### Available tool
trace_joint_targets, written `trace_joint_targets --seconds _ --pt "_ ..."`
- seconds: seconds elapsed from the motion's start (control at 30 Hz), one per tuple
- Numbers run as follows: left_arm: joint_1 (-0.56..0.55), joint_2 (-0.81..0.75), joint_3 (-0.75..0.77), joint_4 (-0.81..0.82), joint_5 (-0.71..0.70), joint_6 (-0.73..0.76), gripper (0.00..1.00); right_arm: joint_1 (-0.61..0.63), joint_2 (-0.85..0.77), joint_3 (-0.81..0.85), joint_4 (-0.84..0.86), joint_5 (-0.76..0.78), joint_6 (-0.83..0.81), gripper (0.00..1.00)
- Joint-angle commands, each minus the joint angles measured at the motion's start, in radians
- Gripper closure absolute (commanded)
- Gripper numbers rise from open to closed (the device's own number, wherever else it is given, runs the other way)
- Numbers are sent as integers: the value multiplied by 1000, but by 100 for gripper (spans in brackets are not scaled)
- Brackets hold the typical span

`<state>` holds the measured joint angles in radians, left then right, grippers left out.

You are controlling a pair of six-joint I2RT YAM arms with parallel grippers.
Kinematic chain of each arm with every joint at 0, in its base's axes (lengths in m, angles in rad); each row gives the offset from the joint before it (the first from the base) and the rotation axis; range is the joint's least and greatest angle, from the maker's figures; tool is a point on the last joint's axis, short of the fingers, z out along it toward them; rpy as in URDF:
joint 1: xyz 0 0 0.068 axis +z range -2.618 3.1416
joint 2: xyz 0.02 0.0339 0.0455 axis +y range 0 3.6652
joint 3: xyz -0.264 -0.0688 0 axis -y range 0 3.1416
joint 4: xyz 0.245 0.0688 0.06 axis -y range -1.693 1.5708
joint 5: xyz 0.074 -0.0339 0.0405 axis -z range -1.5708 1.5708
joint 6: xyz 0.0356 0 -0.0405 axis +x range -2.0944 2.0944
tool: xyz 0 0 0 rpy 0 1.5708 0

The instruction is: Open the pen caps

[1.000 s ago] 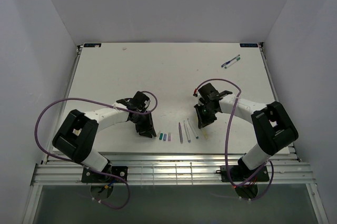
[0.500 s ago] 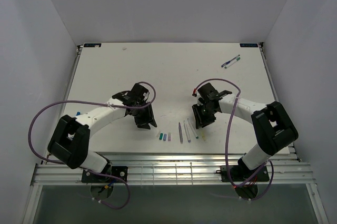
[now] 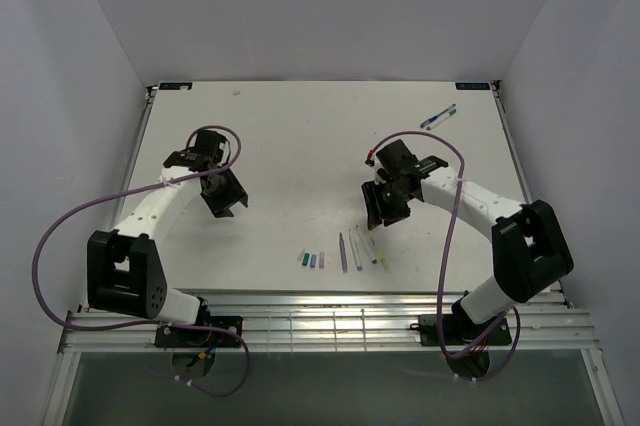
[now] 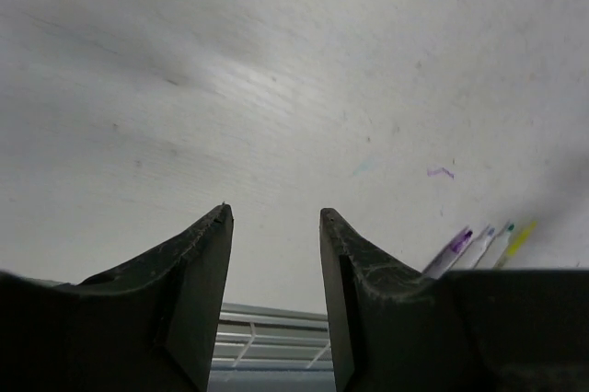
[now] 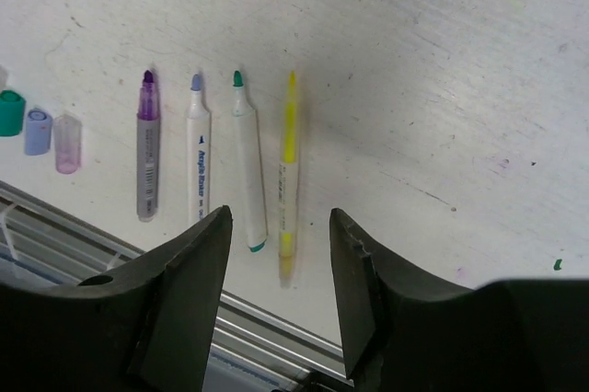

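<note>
Near the table's front edge lie several uncapped pens side by side: purple (image 5: pixel 147 148), blue (image 5: pixel 198 148), green (image 5: pixel 247 167) and yellow (image 5: pixel 289 171). They also show in the top view, pens (image 3: pixel 360 249). Left of them stand the loose pen caps, green (image 5: pixel 9 113), blue (image 5: pixel 37 130) and purple (image 5: pixel 66 144), a short row of caps (image 3: pixel 312 260) from above. My right gripper (image 5: pixel 280 213) hovers open just above the yellow pen and holds nothing; seen from above, the right gripper (image 3: pixel 382 212) sits behind the pens. My left gripper (image 3: pixel 224 198) is open and empty, far left of the caps.
Two more pens (image 3: pixel 438 118) lie at the far right of the white table (image 3: pixel 300 136). The metal rail (image 3: pixel 330 321) runs along the front edge. In the left wrist view the pen tips (image 4: pixel 479 240) peek out past my right finger.
The right gripper opened, left the yellow pen beside the others and drew back. The left arm swung away to the back left, opening wider.
</note>
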<state>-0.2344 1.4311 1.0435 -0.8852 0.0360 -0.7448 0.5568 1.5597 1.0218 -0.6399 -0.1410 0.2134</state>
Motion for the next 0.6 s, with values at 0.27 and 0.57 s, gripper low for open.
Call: trace_joint_targets --seconds 0.27,0.57 --pt "433 -14 56 -58 -199 -8 43 12 -89 104 -179 -77 11 46" --pt "622 15 64 14 -327 116 40 28 -90 113 -205 -137 1 45"
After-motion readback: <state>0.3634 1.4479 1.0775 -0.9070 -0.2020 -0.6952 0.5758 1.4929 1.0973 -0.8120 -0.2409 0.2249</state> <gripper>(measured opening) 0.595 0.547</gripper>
